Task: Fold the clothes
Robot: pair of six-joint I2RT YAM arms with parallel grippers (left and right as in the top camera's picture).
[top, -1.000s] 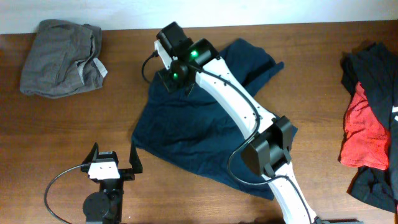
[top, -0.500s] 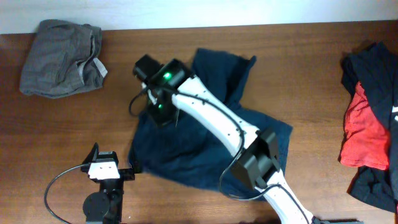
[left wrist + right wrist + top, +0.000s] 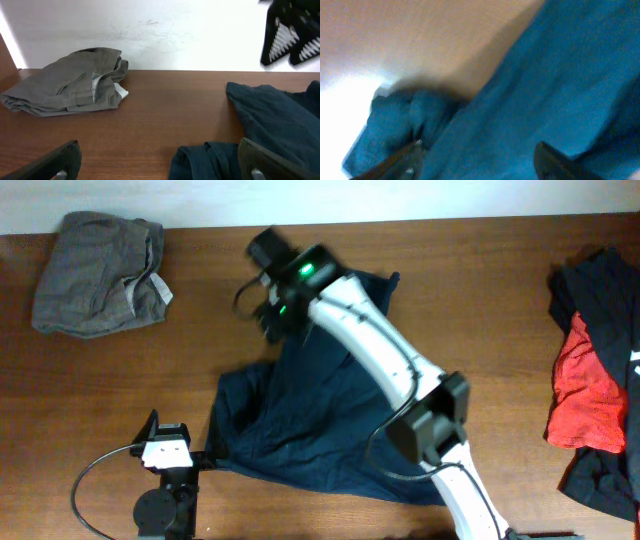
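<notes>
Navy garment [image 3: 320, 430] is sagging soft and light, probably wanting a pinch at its far hem, while right gripper [image 3: 290, 47] and left gripper [image 3: 160, 160] are gaping empty.

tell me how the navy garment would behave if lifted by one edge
Probably floppy: the navy garment lies in soft wrinkles and folds, so it would likely sag and drape from one edge. Pushed, it would probably bunch up rather than slide, as its rumpled edges suggest.
</notes>
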